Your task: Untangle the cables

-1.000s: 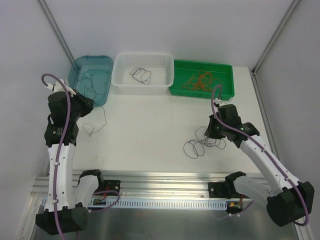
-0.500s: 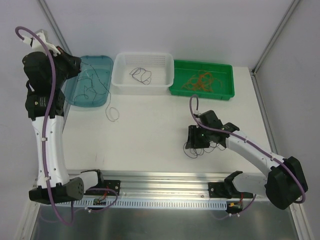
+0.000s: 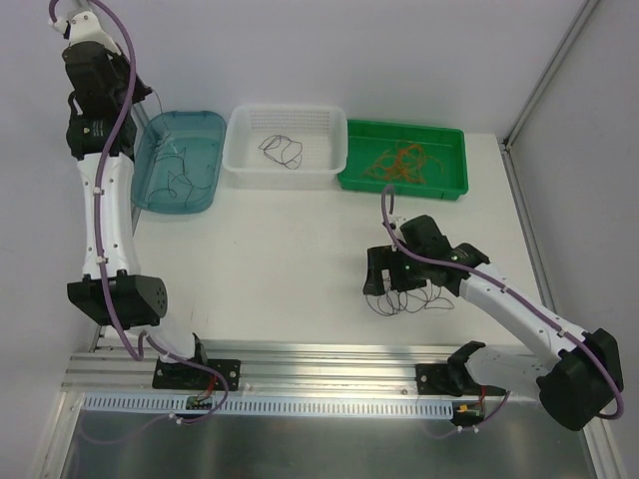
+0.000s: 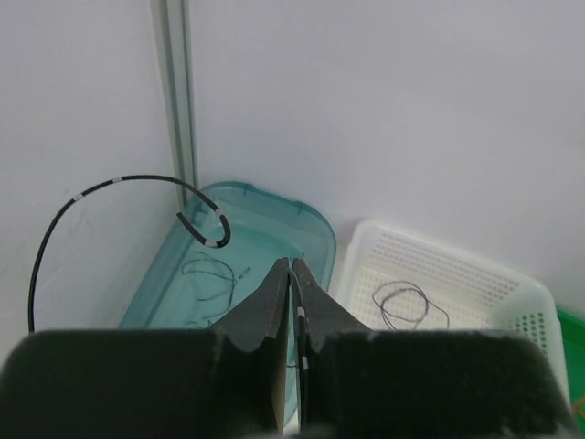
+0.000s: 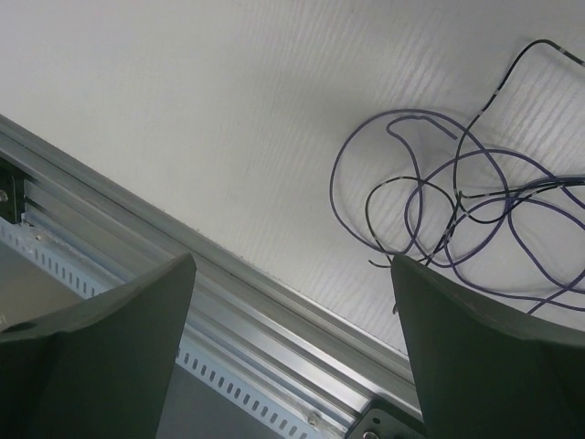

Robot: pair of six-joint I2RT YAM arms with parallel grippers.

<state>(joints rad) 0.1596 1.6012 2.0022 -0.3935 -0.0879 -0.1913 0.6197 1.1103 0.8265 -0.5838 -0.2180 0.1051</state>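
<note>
My left gripper [image 3: 128, 92] is raised high at the far left, above the teal bin [image 3: 170, 208]. In the left wrist view the left gripper [image 4: 291, 263] is shut on a thin black cable [image 4: 119, 180] with white bands, which arcs up to the left. My right gripper [image 3: 397, 279] stands open, low over a tangle of purple and black cables [image 3: 399, 299] on the table. In the right wrist view the right gripper [image 5: 292, 265] has nothing between its fingers, and the tangle [image 5: 457, 210] lies by the right finger.
The teal bin holds a few thin dark cables [image 4: 210, 274]. A white basket [image 3: 285, 178] holds a black loop [image 3: 282, 150]. A green tray [image 3: 399, 188] holds orange cables [image 3: 399, 160]. An aluminium rail [image 5: 183, 302] runs along the table's near edge.
My left arm rose up and back to the far left corner, lifting its cable off the table. My right gripper went from shut to open and shifted left over the tangle.
</note>
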